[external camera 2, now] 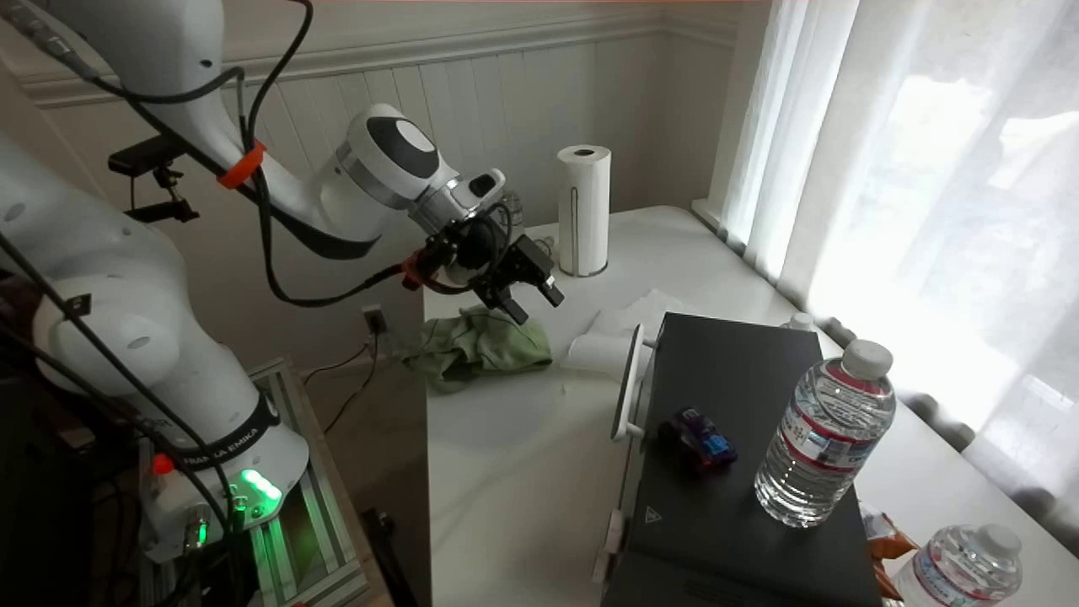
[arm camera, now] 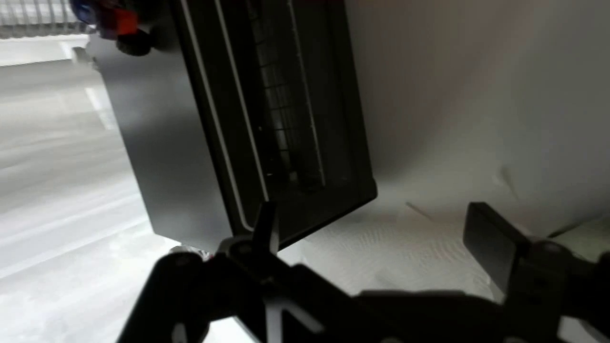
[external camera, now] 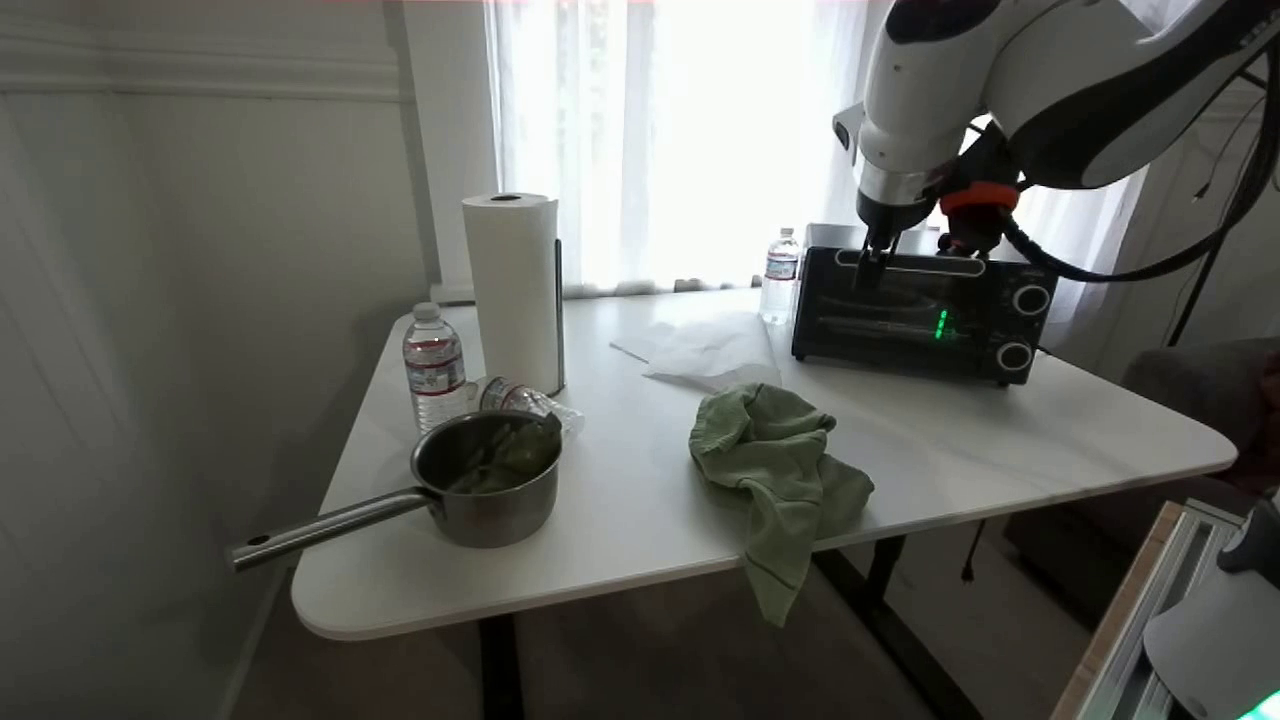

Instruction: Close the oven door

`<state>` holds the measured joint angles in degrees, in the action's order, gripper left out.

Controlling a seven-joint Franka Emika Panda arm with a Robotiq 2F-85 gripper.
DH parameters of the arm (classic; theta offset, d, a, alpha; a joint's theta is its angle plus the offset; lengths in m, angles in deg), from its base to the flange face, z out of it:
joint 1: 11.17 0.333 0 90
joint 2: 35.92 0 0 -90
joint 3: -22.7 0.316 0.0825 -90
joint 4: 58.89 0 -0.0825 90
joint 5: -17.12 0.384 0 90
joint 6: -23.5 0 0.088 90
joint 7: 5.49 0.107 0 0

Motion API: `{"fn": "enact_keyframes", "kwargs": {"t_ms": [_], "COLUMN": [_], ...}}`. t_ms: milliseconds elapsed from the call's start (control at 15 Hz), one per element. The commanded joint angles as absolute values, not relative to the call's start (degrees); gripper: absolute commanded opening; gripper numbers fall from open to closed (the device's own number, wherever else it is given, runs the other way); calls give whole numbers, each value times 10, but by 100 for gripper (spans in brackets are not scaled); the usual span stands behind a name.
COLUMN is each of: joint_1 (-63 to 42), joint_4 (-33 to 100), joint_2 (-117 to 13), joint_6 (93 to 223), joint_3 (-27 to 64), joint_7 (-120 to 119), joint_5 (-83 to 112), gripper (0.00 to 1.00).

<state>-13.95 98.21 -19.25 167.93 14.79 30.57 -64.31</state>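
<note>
The blunt pincer (arm camera: 374,209) gapes, apart from the glass door (external camera: 900,310), upright across the boxy oven's (external camera 2: 716,379) front near the bench's (external camera: 640,500) edge beside the sheer curtain (external camera: 690,150); rumpled cloth (external camera: 775,455) droops over the opposite edge.

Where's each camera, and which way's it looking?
In an exterior view: across the white table from the bright curtained window, facing it; white robot arm upper right, base lower right.
In an exterior view: high by the black boxy toaster oven, looking along the table; arm and base at left.
Wrist view: on the arm, aimed at the oven; open black two-fingered gripper at bottom.
Both exterior views share the oven and crumpled green cloth.
</note>
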Motion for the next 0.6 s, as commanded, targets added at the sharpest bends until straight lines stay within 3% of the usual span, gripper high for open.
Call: {"fn": "enact_keyframes", "kwargs": {"t_ms": [0, 133, 200, 533], "joint_1": [-139, -90, -148, -134], "joint_4": [995, 990, 983, 983], "joint_2": [-171, -174, -192, -193], "joint_6": [1735, 1732, 1730, 1734], "joint_3": [121, 65, 130, 109], "joint_7": [152, 68, 133, 81], "joint_5": [-496, -415, -467, -423], "gripper": [100, 100, 100, 100]}}
